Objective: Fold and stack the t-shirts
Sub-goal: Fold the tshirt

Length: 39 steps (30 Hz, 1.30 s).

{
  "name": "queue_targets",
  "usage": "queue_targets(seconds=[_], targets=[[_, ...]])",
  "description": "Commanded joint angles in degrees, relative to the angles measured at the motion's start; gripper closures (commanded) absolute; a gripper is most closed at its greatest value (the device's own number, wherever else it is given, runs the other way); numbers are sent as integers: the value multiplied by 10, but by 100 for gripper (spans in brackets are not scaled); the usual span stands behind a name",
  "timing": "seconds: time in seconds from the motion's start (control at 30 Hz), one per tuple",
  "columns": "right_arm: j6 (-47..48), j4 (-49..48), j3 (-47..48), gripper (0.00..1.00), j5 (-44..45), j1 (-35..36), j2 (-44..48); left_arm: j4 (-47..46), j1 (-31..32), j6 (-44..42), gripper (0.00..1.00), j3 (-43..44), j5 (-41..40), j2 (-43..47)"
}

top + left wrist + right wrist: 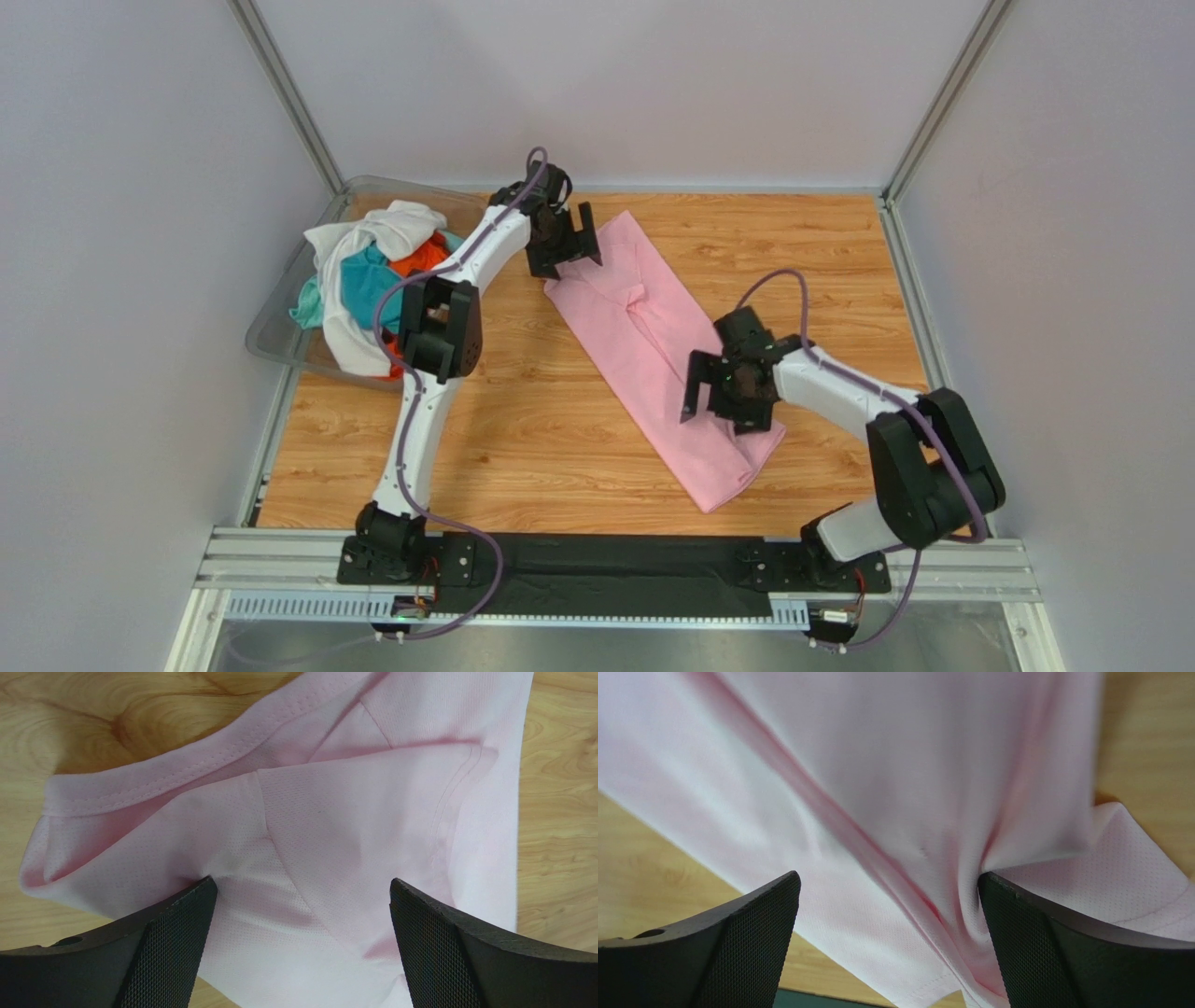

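Inspecting the light pink t-shirt (638, 301) first: lies flat on the wooden table (533, 434), folded into a long narrow strip, set on a diagonal from far centre towards the near right. Shows a small pucker towards the far end. Touches no other garment.

Moving to the left gripper (565, 256): hangs over the far left corner of the strip, jaws spread wide, nothing clamped between them. From the left wrist view, looks straight down on a stitched hem and a folded-in sleeve, with pink cloth filling the gap between the fingers (168, 952). Cannot tell whether the pads press on the fabric or sit just above it.

Moving to the right gripper (723, 396): sits over the near half of the strip, close to its right edge, jaws likewise spread wide and gripping nothing. From the right wrist view, shows a long crease running between the two pads and a hemmed corner off to the right. Contact with the cloth: cannot tell.

Turning outward: finds the other t-shirts heaped unfolded in a clear plastic bin (281, 336) at the table's far left, apart from the pink strip. Notes a white shirt (379, 231) on top and draped over the near rim, a teal shirt (368, 280) beneath it, an orange shirt (421, 259) beside the left arm. Records a metal rail (631, 567) along the near edge, carrying both arm bases.
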<state>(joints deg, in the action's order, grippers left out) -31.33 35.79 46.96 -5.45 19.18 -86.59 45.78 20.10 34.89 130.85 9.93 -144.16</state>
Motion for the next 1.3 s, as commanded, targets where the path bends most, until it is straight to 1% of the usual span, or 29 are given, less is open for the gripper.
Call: queue_targets(seconds=[0.0, 0.1, 0.13, 0.17, 0.2, 0.23, 0.27, 0.3, 0.33, 0.43, 0.47, 0.57, 0.6, 0.63, 0.67, 0.7, 0.73, 0.8, 0.9, 1.0, 1.03, 1.07, 1.1, 1.13, 1.17, 1.2, 1.27], targets=[[-107, -17, -82, 0, -36, 137, 12, 20, 0, 17, 0, 22, 44, -30], [-145, -9, -69, 0, -32, 221, 29, 13, 2, 23, 0, 22, 54, -39], [-151, 12, -45, 0, -27, 262, 31, 9, 2, 24, 0, 24, 60, -42], [-152, 23, -32, 0, -20, 279, 33, -1, 3, 25, 0, 24, 67, -43], [-153, 35, -19, 0, 5, 303, 40, -5, 3, 29, 0, 26, 68, -43], [-152, 70, 10, 0, 23, 310, 43, -10, 3, 30, 0, 27, 70, -45], [-151, 87, 20, 0, 52, 316, 53, -25, 3, 35, 0, 30, 71, -46], [-149, 101, 29, 0, 54, 316, 60, -31, 3, 39, 0, 33, 74, -48], [-148, 116, 34, 0, 75, 317, 69, -43, 3, 41, 0, 42, 76, -53], [-139, 116, 31, 0, 77, 317, 116, -66, 3, 61, 0, 56, 95, -65], [-132, 111, 27, 0, 75, 316, 127, -87, 3, 68, 0, 57, 105, -67], [-88, 57, 16, 0, 26, 312, 151, -152, 3, 104, 0, 45, 140, -75], [-80, 40, 9, 0, -25, 307, 153, -167, 3, 120, 0, 46, 146, -79], [-73, -7, 3, 0, -52, 307, 153, -188, 3, 126, 0, 54, 149, -88], [-63, -32, -2, 0, -81, 307, 152, -195, 3, 133, 0, 60, 152, -93], [-59, -58, -7, 0, -138, 307, 149, -204, 2, 140, 0, 65, 153, -97], [-53, -96, -12, 0, -161, 308, 145, -208, 2, 143, 0, 79, 153, -104], [-37, -113, -6, 0, -196, 309, 129, -211, 0, 150, 0, 87, 158, -104], [-22, -133, 7, 0, -213, 310, 115, -207, -1, 144, 0, 77, 185, -71], [-22, -153, 3, 0, -231, 309, 101, -196, 0, 110, 0, 40, 182, 3], [-22, -154, -3, 0, -230, 311, 98, -179, 0, 99, 0, 23, 178, 47], [-22, -153, -7, 0, -222, 311, 90, -172, 0, 77, 0, 14, 171, 69], [-23, -155, -13, 0, -218, 311, 86, -166, 1, 66, 0, 3, 169, 117], [-24, -159, -17, 0, -214, 311, 83, -149, 3, 56, 0, -20, 165, 140], [-36, -168, -37, 0, -200, 311, 71, -122, 8, 16, 0, -81, 134, 230], [-36, -168, -37, 0, -199, 311, 71, -122, 10, 16, 0, -82, 122, 230], [-47, -193, -61, 0, -203, 311, 70, -109, 13, -1, 0, -115, 102, 288]])
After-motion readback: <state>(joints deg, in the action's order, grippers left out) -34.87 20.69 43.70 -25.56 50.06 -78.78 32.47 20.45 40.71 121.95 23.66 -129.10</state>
